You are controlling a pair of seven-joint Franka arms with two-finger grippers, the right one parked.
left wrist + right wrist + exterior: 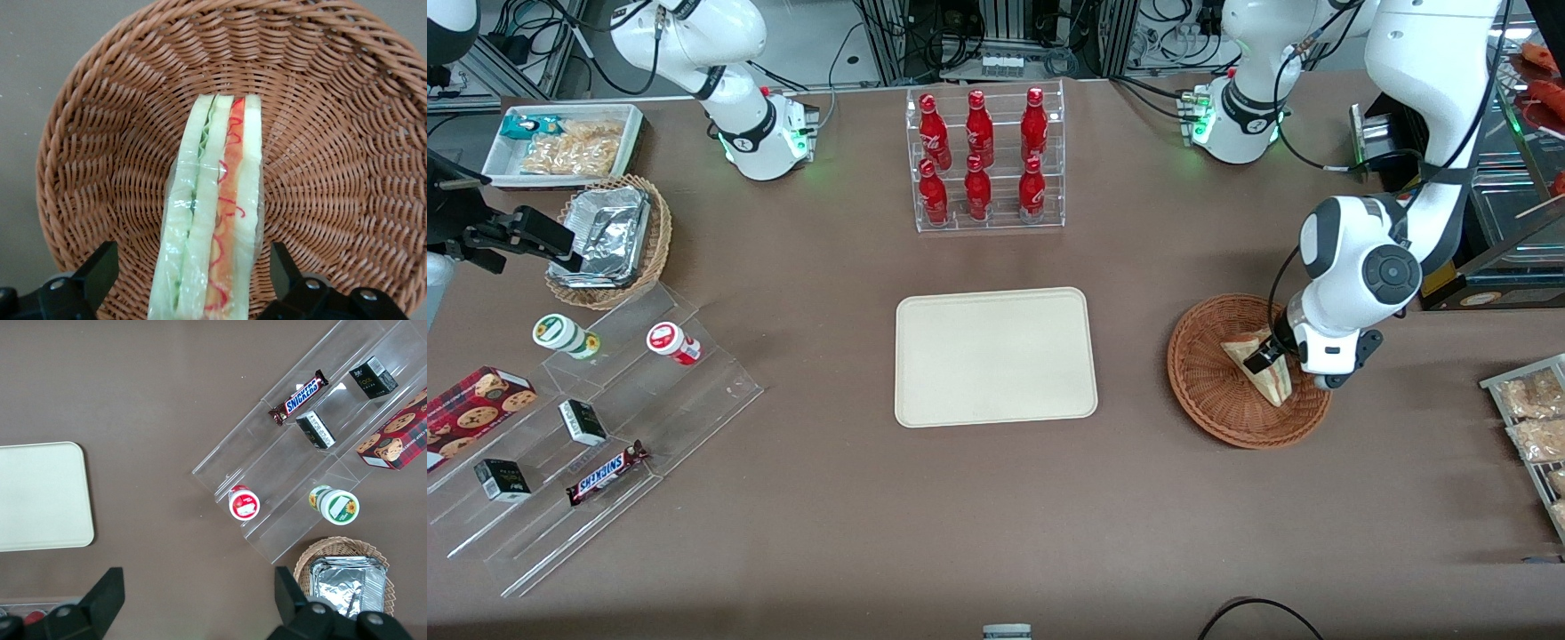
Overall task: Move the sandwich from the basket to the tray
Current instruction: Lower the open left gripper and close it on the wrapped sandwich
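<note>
The sandwich (1276, 387) (213, 213), a wrapped white-bread wedge with green and red filling on its cut edge, lies in the reddish-brown wicker basket (1209, 409) (100, 133) toward the working arm's end of the table. My left gripper (1270, 363) (193, 270) is above the basket and open. One black finger (100, 267) hangs above each side of the sandwich, with a small gap to each. The cream tray (996, 356) (40, 497) lies bare at the table's middle, beside the basket.
A clear rack of red bottles (983, 160) stands farther from the front camera than the tray. A stepped acrylic shelf with snacks (587, 444), a tan basket with foil container (609, 240) and a white bin (565, 142) sit toward the parked arm's end. Bagged snacks (1529, 418) lie beside the basket.
</note>
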